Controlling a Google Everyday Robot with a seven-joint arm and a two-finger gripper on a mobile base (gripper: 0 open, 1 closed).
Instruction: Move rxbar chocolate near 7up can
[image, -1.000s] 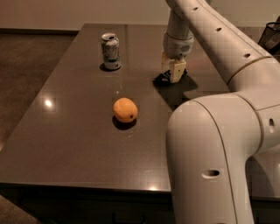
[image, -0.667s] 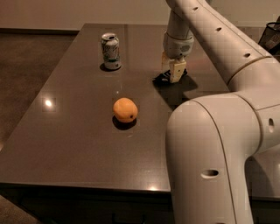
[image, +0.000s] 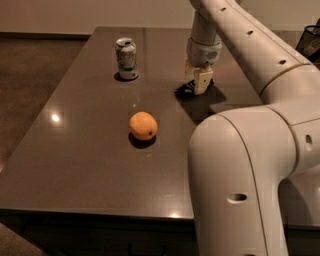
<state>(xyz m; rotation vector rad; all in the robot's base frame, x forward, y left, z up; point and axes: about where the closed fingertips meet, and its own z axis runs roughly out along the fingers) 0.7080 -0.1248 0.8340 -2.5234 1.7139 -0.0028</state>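
The rxbar chocolate (image: 186, 90) is a flat black bar lying on the dark table, right of centre. My gripper (image: 196, 84) points straight down onto it, its tan fingers (image: 202, 81) part open around the bar at table level, hiding most of it. The 7up can (image: 127, 58) stands upright at the far left of the table, well left of the bar and apart from the gripper.
A round orange fruit (image: 143, 125) sits in the middle of the table (image: 75, 150), nearer than the can. My white arm and base (image: 235, 175) fill the right foreground. A black mesh object (image: 311, 42) stands at the far right edge.
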